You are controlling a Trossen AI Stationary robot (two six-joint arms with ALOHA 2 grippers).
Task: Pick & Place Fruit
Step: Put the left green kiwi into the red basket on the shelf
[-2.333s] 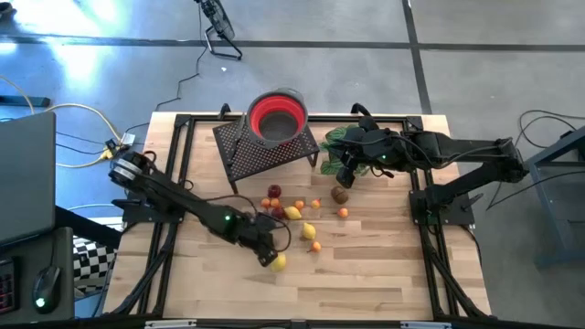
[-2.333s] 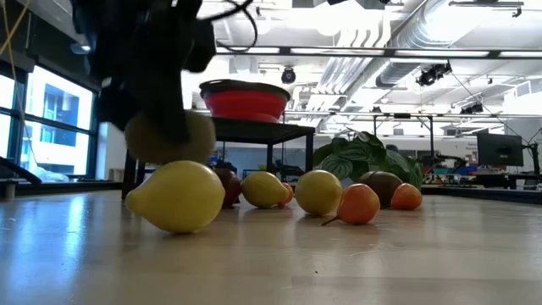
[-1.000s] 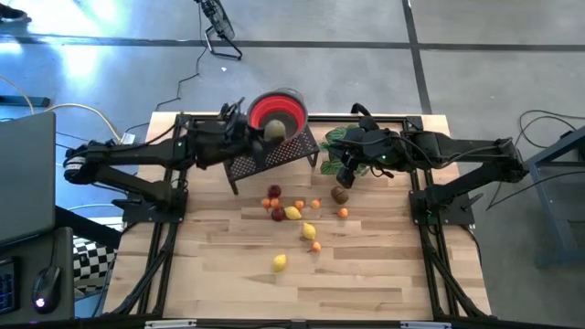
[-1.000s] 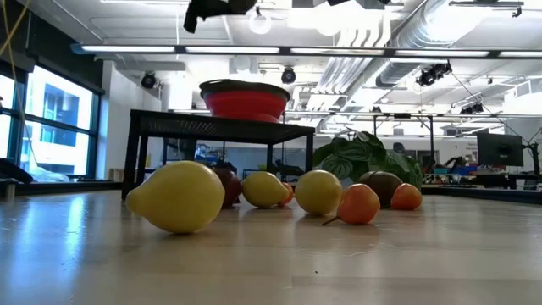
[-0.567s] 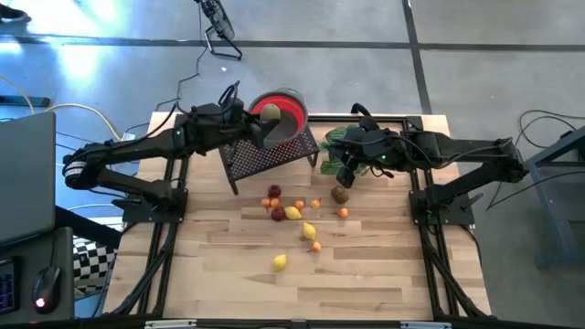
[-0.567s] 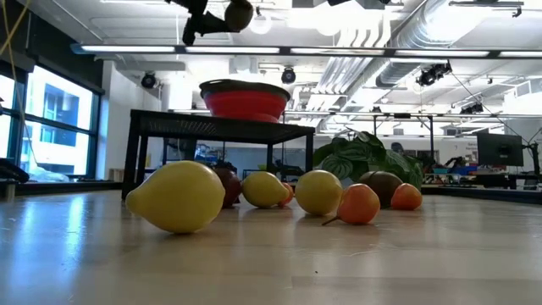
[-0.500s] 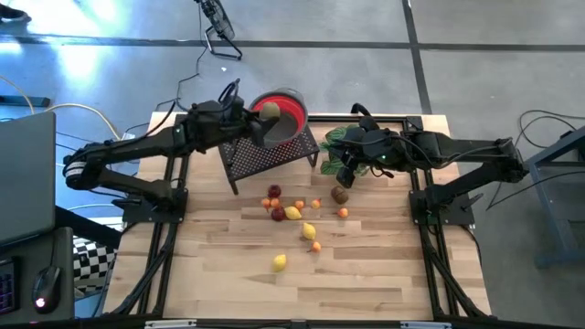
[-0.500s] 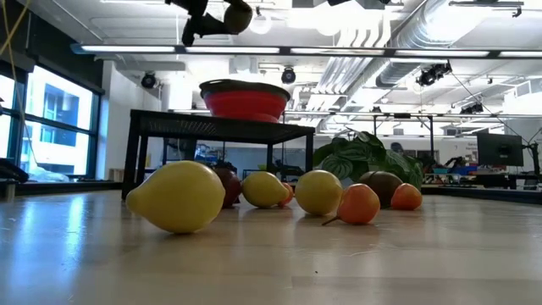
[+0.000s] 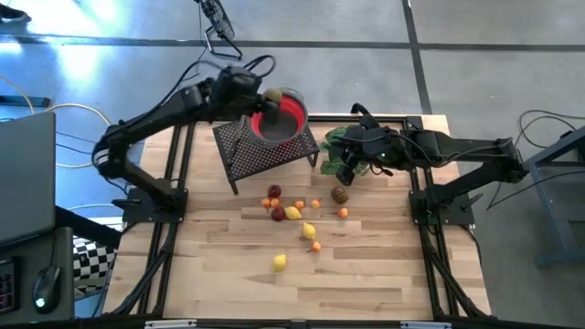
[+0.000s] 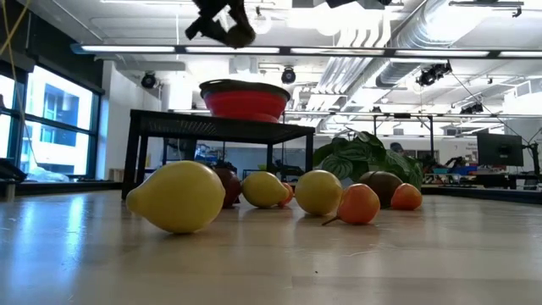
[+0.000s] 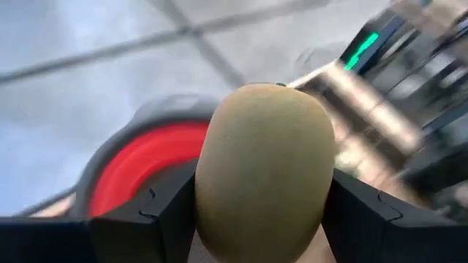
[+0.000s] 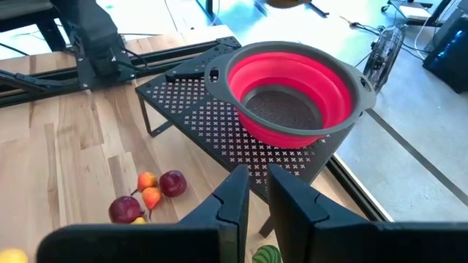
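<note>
The left pincer (image 9: 266, 94) hung above the rim of the red strainer bowl (image 9: 279, 117), its 2 dark fingers (image 11: 150, 219) pinching a kiwi (image 11: 265, 172) between them. In the left wrist view the kiwi was a brownish-green oval with a matte, faintly fuzzy skin, filling most of the gap and pressed against both fingers; its lower end was cut off by the picture's edge. The bowl sat on a black perforated rack (image 9: 265, 149) at the far side of the table (image 9: 366, 274).

The right pincer (image 9: 347, 171) waited beside a green leafy plant (image 9: 336, 139), its fingers (image 12: 232, 197) nearly pressed together with only a thin slit between them, holding nothing.

The other fruit lay loose on the table in front of the rack: dark red pieces (image 9: 274, 191), small orange balls (image 9: 343, 213), yellow lemons (image 9: 279, 262) and another kiwi (image 9: 339, 195). From the low view the left pincer (image 10: 222, 21) was a dark shape above the bowl, and the fruit it held was hard to make out.
</note>
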